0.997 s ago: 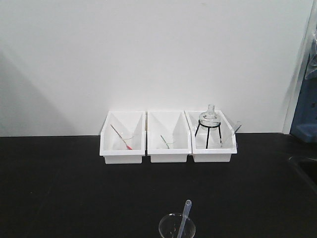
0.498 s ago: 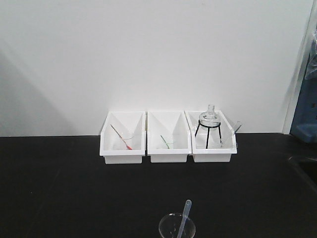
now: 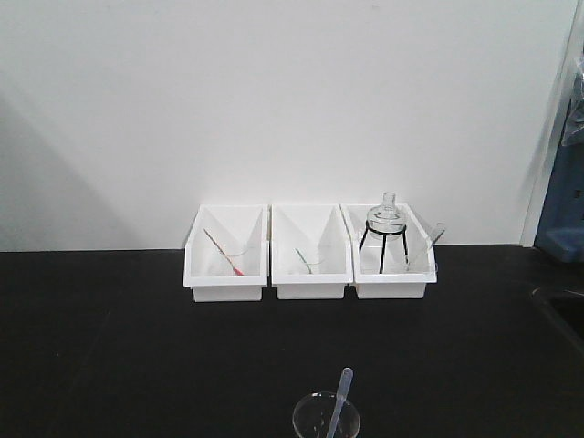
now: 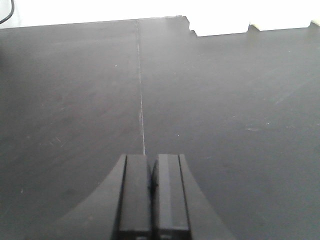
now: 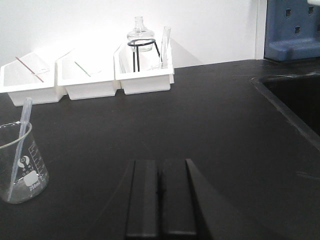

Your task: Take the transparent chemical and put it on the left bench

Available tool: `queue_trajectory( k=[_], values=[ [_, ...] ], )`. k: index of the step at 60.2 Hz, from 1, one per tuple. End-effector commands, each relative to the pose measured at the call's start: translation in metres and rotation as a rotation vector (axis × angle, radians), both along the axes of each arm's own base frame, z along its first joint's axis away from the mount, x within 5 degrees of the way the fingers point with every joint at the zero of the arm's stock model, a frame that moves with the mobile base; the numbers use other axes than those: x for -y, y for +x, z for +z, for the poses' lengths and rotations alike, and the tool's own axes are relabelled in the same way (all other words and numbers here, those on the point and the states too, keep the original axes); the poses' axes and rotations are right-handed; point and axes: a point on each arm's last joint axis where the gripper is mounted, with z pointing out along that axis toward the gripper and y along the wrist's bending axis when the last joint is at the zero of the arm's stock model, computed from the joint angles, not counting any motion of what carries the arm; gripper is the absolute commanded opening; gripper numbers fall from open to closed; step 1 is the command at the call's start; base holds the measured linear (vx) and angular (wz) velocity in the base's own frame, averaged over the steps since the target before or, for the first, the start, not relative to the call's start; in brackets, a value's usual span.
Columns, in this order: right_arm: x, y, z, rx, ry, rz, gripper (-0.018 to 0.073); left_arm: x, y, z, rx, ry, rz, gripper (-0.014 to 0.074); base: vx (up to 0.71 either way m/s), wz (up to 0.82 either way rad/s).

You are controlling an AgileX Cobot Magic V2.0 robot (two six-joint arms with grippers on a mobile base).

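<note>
The transparent chemical (image 3: 326,420) stood free on the left bench (image 3: 109,347) at six o'clock, bins at twelve. My left gripper (image 4: 151,197) and right gripper (image 5: 161,197) were both closed and empty, so I judged the placing done.

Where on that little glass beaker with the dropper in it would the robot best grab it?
Probably around the straight glass wall of the beaker, below its flared rim, coming in level from its right, where the shut right gripper sits. The dropper leans inside, so a grab from above looks awkward.
</note>
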Motion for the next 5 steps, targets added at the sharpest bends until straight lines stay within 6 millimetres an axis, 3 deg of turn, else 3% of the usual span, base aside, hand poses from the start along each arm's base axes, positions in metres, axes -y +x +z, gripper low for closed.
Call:
queue_trajectory(
  k=[1,5],
  values=[
    [-0.0003,-0.0001,0.0058,0.088,0.0,0.002,-0.0008,-0.0002,-0.0015,0.0027,0.081,-0.014,-0.001,-0.0004,0.0,0.0],
    [-0.0003,-0.0001,0.0058,0.088,0.0,0.002,-0.0008,-0.0002,-0.0015,0.0027,0.081,-0.014,-0.001,-0.0004,0.0,0.0]
  ],
)
